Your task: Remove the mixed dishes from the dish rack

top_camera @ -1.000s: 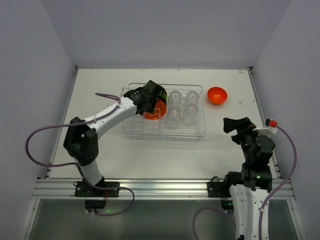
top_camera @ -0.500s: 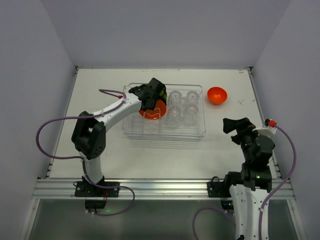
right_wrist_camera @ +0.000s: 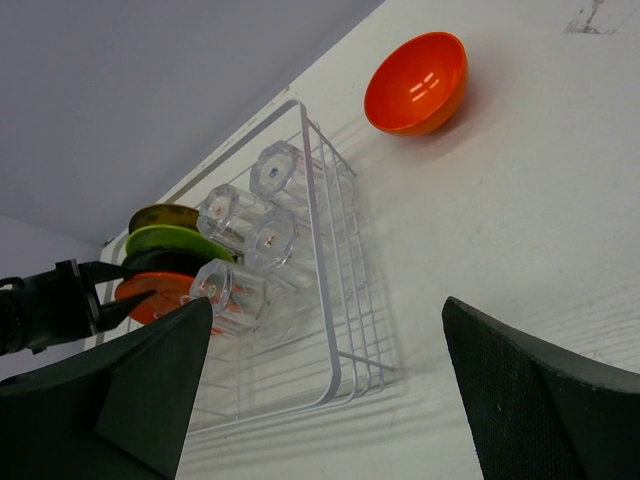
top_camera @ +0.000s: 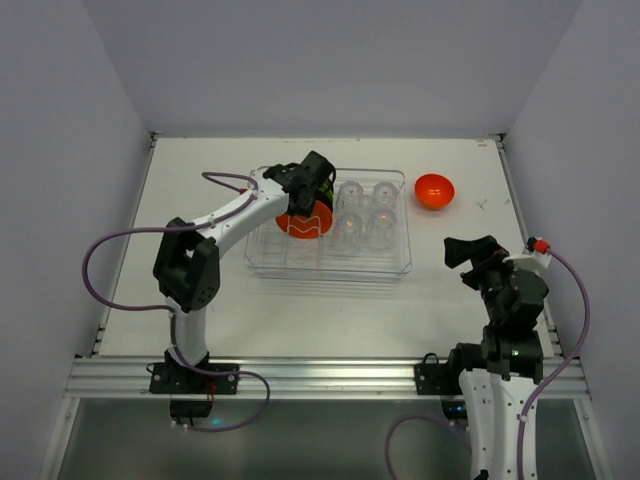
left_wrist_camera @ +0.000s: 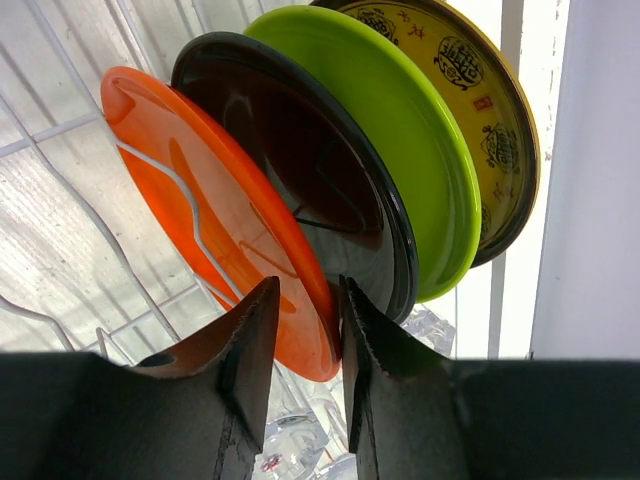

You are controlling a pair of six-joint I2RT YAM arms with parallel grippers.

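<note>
The dish rack [top_camera: 330,266] is a clear tray with wire dividers at mid table. In its left part stand an orange plate [left_wrist_camera: 200,190], a black plate [left_wrist_camera: 300,150], a green plate [left_wrist_camera: 390,120] and a patterned yellow plate [left_wrist_camera: 470,80], all on edge. My left gripper [left_wrist_camera: 305,290] reaches into the rack [top_camera: 310,203], its jaws closing on the rim of the orange plate [top_camera: 303,226]. Several clear glasses [top_camera: 365,212] stand in the rack's right part. The orange bowl [top_camera: 434,190] sits on the table right of the rack. My right gripper [top_camera: 470,250] is open and empty, right of the rack.
The right wrist view shows the rack's wire end [right_wrist_camera: 320,250], the glasses [right_wrist_camera: 245,225] and the bowl [right_wrist_camera: 416,83] on the white table. Grey walls enclose the table on three sides. The left arm's purple cable [top_camera: 120,250] loops over the table's left part.
The left arm has swung its elbow towards the rack and turned the gripper further over the plates. The right arm has not moved.
</note>
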